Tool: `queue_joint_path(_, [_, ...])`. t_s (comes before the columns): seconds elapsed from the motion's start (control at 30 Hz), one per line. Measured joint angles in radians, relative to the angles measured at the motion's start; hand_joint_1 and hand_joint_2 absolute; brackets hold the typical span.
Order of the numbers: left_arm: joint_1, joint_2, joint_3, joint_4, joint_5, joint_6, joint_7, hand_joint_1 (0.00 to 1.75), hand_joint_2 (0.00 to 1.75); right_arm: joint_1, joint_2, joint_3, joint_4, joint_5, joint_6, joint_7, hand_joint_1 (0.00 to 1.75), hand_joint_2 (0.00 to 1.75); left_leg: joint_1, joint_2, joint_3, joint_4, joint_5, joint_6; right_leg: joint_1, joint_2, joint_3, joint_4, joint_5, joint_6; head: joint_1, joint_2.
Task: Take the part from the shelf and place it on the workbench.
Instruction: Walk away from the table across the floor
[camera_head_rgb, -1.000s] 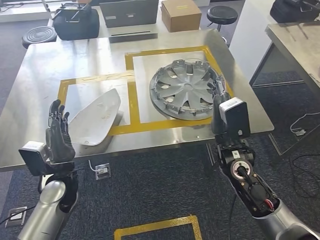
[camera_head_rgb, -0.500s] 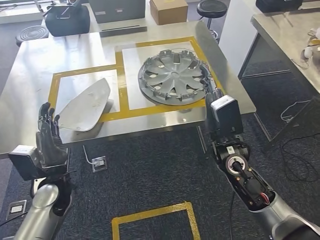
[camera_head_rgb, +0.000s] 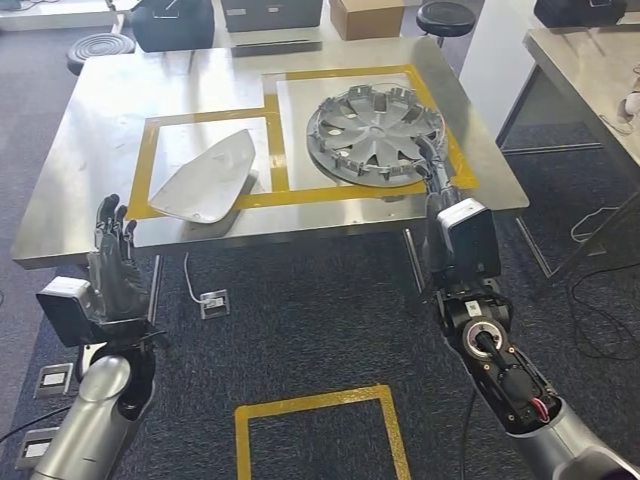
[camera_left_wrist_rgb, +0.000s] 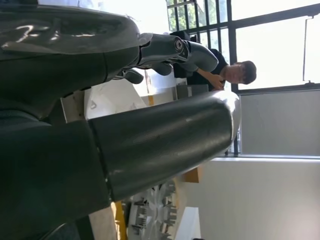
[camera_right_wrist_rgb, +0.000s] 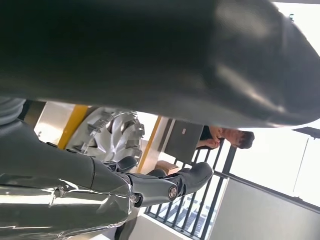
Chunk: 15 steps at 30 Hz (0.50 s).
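A grey wheel cover (camera_head_rgb: 373, 135) lies flat in the right yellow-taped field of the steel workbench (camera_head_rgb: 90, 150). A white curved panel (camera_head_rgb: 205, 177) lies in the left field. My right hand (camera_head_rgb: 436, 172) reaches up to the bench's front edge beside the wheel cover's rim, its fingers (camera_right_wrist_rgb: 166, 187) stretched out and holding nothing; the wheel cover (camera_right_wrist_rgb: 109, 135) shows behind them. My left hand (camera_head_rgb: 115, 258) is raised in front of the bench, below the white panel, fingers (camera_left_wrist_rgb: 177, 50) apart and empty.
Black stools (camera_head_rgb: 98, 50), a black case (camera_head_rgb: 173, 22) and a cardboard box (camera_head_rgb: 366, 15) stand behind the bench. A second table (camera_head_rgb: 596, 70) is at the right. A yellow square (camera_head_rgb: 317, 405), floor sockets (camera_head_rgb: 215, 302) and cables mark the carpet. A person (camera_left_wrist_rgb: 226, 72) sits by the windows.
The whole picture has shifted: the bench now lies farther off and higher in the head view, with more carpet below it. Both hands keep their pose; the parts lie as before.
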Motion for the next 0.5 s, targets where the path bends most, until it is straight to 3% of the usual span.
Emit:
queue_joint_path(0.07, [-0.001, 0.000, 0.000, 0.000, 0.000, 0.003, 0.001, 0.00, 0.00, -0.002, 0.000, -0.001, 0.001, 0.002, 0.006, -0.002, 0.00, 0.00, -0.001, 0.001, -0.009, 0.000, 0.017, -0.009, 0.008, 0.001, 0.077, -0.122, -0.004, -0.012, 0.001, 0.000])
queue_joint_path(0.1, [-0.001, 0.000, 0.000, 0.000, 0.000, 0.005, 0.002, 0.00, 0.00, -0.003, 0.000, -0.001, 0.001, 0.003, 0.009, -0.002, 0.00, 0.00, 0.000, 0.002, -0.012, -0.002, 0.026, -0.015, 0.012, 0.001, 0.090, -0.146, -0.008, -0.016, 0.001, 0.000])
queue_joint_path(0.17, [-0.001, 0.000, 0.000, 0.000, 0.000, 0.009, 0.003, 0.00, 0.00, -0.005, 0.001, -0.001, 0.002, 0.004, 0.013, -0.003, 0.00, 0.00, 0.002, 0.000, -0.016, -0.004, 0.037, -0.027, 0.012, -0.002, 0.082, -0.157, 0.010, -0.026, 0.002, 0.000])
queue_joint_path(0.2, [-0.001, 0.000, 0.000, 0.000, 0.000, 0.011, 0.004, 0.00, 0.00, -0.006, 0.002, -0.001, 0.003, 0.004, 0.016, -0.003, 0.00, 0.00, 0.002, -0.002, -0.025, 0.009, 0.020, -0.033, 0.009, -0.004, 0.074, -0.162, 0.021, -0.033, 0.000, 0.000])
queue_joint_path(0.23, [-0.001, 0.001, 0.000, 0.000, 0.000, 0.012, 0.006, 0.00, 0.00, -0.007, 0.003, 0.000, 0.004, 0.004, 0.019, -0.004, 0.00, 0.00, 0.003, -0.003, -0.042, 0.044, -0.017, -0.040, 0.005, -0.007, 0.063, -0.166, 0.035, -0.039, -0.005, 0.000])
queue_joint_path(0.3, [0.000, 0.001, 0.001, 0.000, 0.000, 0.013, 0.008, 0.00, 0.00, -0.009, 0.006, 0.000, 0.008, 0.006, 0.024, -0.006, 0.00, 0.00, 0.009, -0.004, -0.092, 0.177, -0.122, -0.052, 0.002, -0.010, 0.033, -0.168, 0.060, -0.047, -0.020, 0.000])
queue_joint_path(0.33, [0.002, 0.002, 0.001, 0.000, 0.000, 0.014, 0.009, 0.00, 0.00, -0.009, 0.007, 0.000, 0.009, 0.006, 0.025, -0.006, 0.00, 0.00, 0.013, -0.004, -0.114, 0.252, -0.160, -0.057, 0.001, -0.010, 0.016, -0.167, 0.072, -0.048, -0.027, 0.000])
queue_joint_path(0.37, [0.004, 0.002, 0.001, 0.000, 0.000, 0.014, 0.010, 0.00, 0.00, -0.009, 0.008, 0.000, 0.011, 0.007, 0.026, -0.007, 0.00, 0.00, 0.017, -0.004, -0.125, 0.308, -0.173, -0.062, 0.001, -0.011, -0.001, -0.166, 0.084, -0.047, -0.031, 0.000])
queue_joint_path(0.4, [0.005, 0.003, 0.001, 0.000, 0.000, 0.014, 0.010, 0.00, 0.00, -0.009, 0.008, 0.000, 0.013, 0.007, 0.026, -0.007, 0.00, 0.00, 0.021, -0.004, -0.119, 0.333, -0.160, -0.066, 0.000, -0.011, -0.017, -0.164, 0.095, -0.045, -0.035, 0.000])
queue_joint_path(0.43, [0.005, 0.003, 0.001, 0.000, 0.000, 0.014, 0.011, 0.00, 0.00, -0.009, 0.008, 0.000, 0.014, 0.007, 0.026, -0.007, 0.00, 0.00, 0.024, -0.004, -0.094, 0.320, -0.132, -0.069, -0.002, -0.011, -0.033, -0.161, 0.106, -0.042, -0.039, 0.000])
queue_joint_path(0.5, [0.004, 0.003, 0.001, 0.000, 0.000, 0.017, 0.012, 0.00, 0.00, -0.009, 0.009, 0.000, 0.016, 0.007, 0.028, -0.007, 0.00, 0.00, 0.031, -0.004, 0.009, 0.200, -0.090, -0.073, -0.003, -0.010, -0.061, -0.151, 0.122, -0.032, -0.045, 0.000])
